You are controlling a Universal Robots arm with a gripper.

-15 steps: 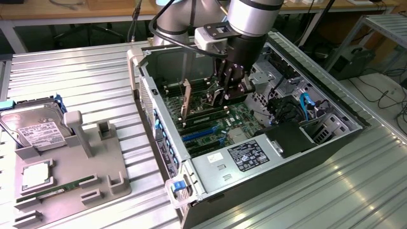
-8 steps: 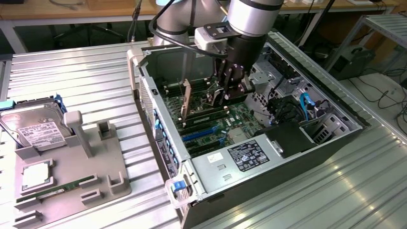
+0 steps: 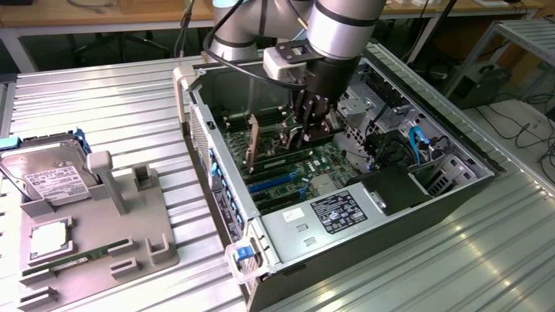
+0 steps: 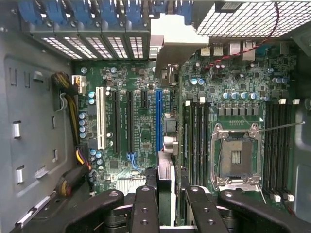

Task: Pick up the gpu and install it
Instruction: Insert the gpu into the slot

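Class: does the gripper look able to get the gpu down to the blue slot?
Probably yes: the gripper holds the gpu right by the blue slot, the case is open, and nothing lies between.

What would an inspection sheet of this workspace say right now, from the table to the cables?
Surface: ribbed metal table.
Job's things: gpu held edge-on over the motherboard inside the open computer case.
Clutter: grey parts holder with a hard drive, a CPU and a RAM stick.
Grippers: tool shut on the gpu.
Cables: blue cables in the case.
Surroundings: wooden benches behind.
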